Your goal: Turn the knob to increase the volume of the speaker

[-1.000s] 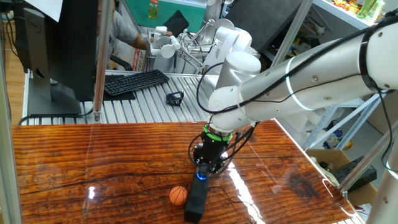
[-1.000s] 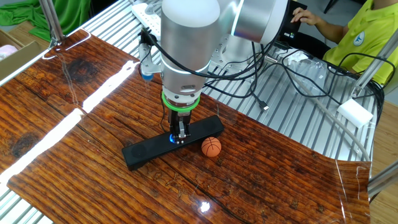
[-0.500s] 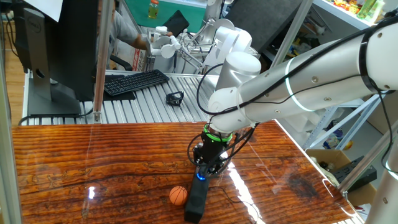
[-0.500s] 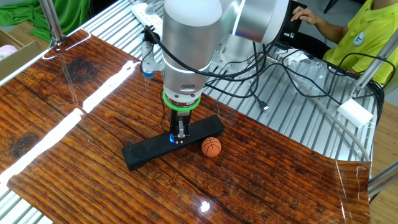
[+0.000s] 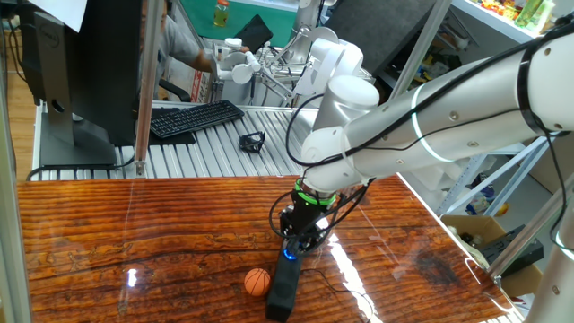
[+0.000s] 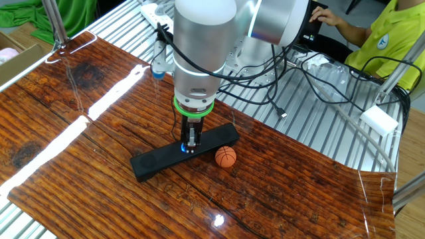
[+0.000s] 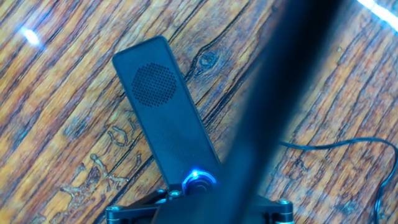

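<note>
The speaker [image 5: 283, 289] is a long slim black bar lying on the wooden table; it also shows in the other fixed view [image 6: 156, 161] and in the hand view [image 7: 166, 115]. The knob [image 5: 290, 255] glows blue on the speaker's top near its middle, and it shows in the other fixed view [image 6: 184, 147] and the hand view [image 7: 198, 180]. My gripper [image 5: 292, 248] points straight down, its fingers closed around the knob [image 6: 190, 143]. In the hand view the gripper [image 7: 200, 194] sits at the bottom edge, and a blurred dark cable crosses the frame.
A small orange ball [image 5: 257, 282] [image 6: 226, 157] lies beside the speaker. A thin black cable [image 7: 336, 146] runs across the wood to the right. A black keyboard [image 5: 193, 117], a monitor and a seated person are beyond the table's far edge.
My wrist has twisted slightly about its vertical axis while staying on the knob. The speaker and the ball have not moved.
</note>
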### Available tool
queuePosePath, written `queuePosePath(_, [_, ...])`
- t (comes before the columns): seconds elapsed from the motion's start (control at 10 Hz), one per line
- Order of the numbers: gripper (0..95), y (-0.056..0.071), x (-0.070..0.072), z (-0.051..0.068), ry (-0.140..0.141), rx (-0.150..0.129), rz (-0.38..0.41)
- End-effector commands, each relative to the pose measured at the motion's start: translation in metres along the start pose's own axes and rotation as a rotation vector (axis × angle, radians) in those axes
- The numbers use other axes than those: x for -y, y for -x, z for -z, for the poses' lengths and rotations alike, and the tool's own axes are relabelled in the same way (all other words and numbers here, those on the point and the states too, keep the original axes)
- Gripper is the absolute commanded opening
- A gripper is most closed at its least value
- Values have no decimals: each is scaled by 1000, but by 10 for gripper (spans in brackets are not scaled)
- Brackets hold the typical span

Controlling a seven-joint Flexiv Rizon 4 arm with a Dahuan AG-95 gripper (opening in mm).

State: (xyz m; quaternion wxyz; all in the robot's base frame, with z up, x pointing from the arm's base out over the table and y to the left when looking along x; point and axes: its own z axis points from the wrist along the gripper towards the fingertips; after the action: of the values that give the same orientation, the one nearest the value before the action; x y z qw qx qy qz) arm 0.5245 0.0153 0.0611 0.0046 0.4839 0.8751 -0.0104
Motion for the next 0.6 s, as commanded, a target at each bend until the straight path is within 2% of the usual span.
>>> queuePosePath(0.1, [0,0,0,-1,8,2,-23])
queuePosePath(0.6, [0,0,0,-3,23,6,-85])
